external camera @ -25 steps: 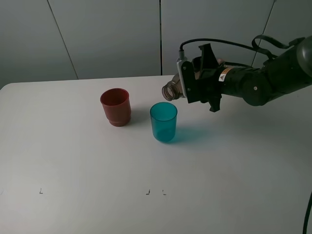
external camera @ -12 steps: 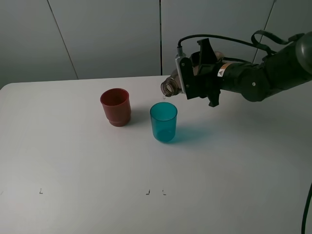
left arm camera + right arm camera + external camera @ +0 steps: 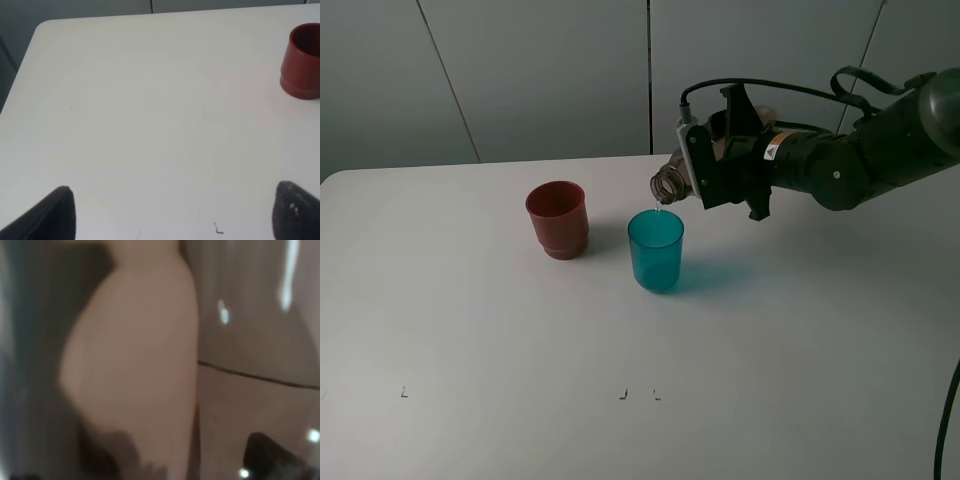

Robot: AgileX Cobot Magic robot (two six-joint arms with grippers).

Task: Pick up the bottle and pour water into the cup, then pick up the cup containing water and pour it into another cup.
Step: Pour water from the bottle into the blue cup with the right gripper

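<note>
My right gripper [image 3: 724, 168] is shut on the bottle [image 3: 669, 185], which lies nearly level above the table. Its open mouth points left and slightly down, just over the rim of the cup [image 3: 656, 250], a teal translucent tumbler. A thin trickle shows between the mouth and the cup. The dark-red other cup [image 3: 557, 218] stands upright to the left of the teal one; it also sits at the edge of the left wrist view [image 3: 301, 62]. The bottle's blurred brownish body [image 3: 130, 370] fills the right wrist view. My left gripper [image 3: 177, 212] is open over bare table, far from both cups.
The white table [image 3: 470, 330] has small black corner marks [image 3: 404, 392] near its front edge. A grey panelled wall stands behind. My right arm's black cable [image 3: 770, 88] loops above the wrist.
The right gripper has barely moved with the bottle, keeping the mouth over the teal cup's rim. Both cups have stayed put.
</note>
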